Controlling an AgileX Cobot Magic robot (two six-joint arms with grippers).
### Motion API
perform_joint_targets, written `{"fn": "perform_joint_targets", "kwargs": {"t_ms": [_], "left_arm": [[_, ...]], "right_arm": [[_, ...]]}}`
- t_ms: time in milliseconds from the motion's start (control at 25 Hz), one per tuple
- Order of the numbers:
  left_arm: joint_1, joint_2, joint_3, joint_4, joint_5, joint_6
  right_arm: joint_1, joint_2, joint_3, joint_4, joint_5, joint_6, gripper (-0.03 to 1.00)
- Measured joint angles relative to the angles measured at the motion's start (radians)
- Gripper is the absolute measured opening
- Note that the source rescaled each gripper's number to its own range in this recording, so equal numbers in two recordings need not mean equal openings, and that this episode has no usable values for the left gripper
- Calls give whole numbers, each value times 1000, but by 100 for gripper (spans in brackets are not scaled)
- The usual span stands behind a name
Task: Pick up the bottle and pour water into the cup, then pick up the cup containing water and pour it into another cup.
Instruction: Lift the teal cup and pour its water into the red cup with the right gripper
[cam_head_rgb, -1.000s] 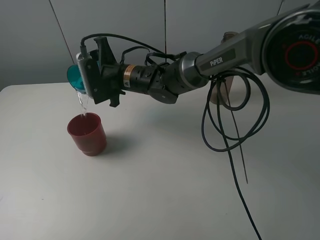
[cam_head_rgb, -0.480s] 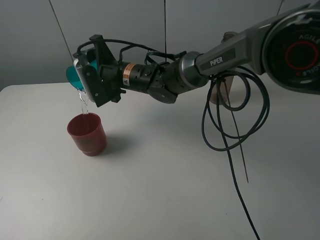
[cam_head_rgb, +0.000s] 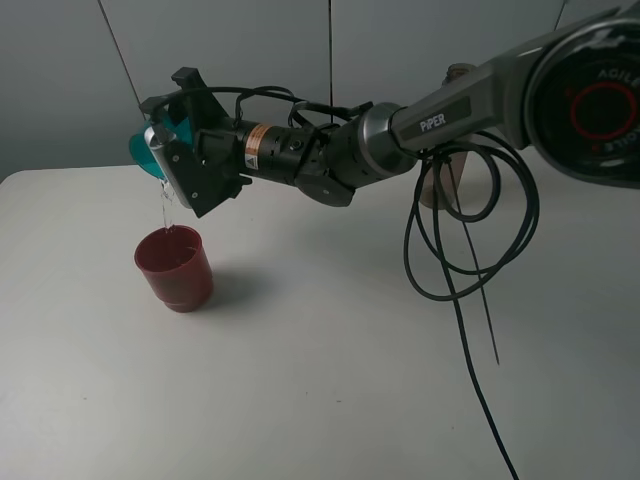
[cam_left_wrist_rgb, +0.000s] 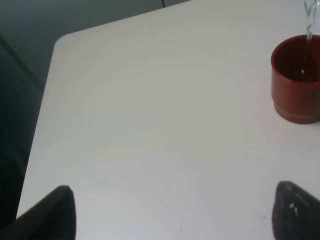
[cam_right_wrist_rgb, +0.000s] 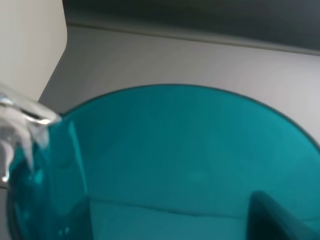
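Observation:
The teal cup (cam_head_rgb: 146, 152) is held tipped on its side above the dark red cup (cam_head_rgb: 176, 268), with my right gripper (cam_head_rgb: 168, 150) shut on it. A thin stream of water (cam_head_rgb: 165, 205) falls from its rim into the red cup. In the right wrist view the teal cup (cam_right_wrist_rgb: 190, 165) fills the picture, water running over its lip. The left wrist view has the red cup (cam_left_wrist_rgb: 296, 80) off to one side, with my left gripper (cam_left_wrist_rgb: 175, 220) open and empty over bare table. The brownish bottle (cam_head_rgb: 437, 185) stands at the back right, mostly hidden behind the right arm.
Black cables (cam_head_rgb: 470, 250) loop down from the right arm onto the white table (cam_head_rgb: 320, 380). The table's rounded far-left corner (cam_left_wrist_rgb: 62, 40) shows in the left wrist view. A grey wall stands behind the table.
The right wrist has rolled further, tipping the teal cup more steeply. The water stream keeps falling into the red cup, which has not moved.

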Motion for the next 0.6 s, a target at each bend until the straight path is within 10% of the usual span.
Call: {"fn": "perform_joint_targets", "kwargs": {"t_ms": [600], "left_arm": [[0, 0, 0, 0, 0, 0]], "right_arm": [[0, 0, 0, -79, -26, -127, 3]]}}
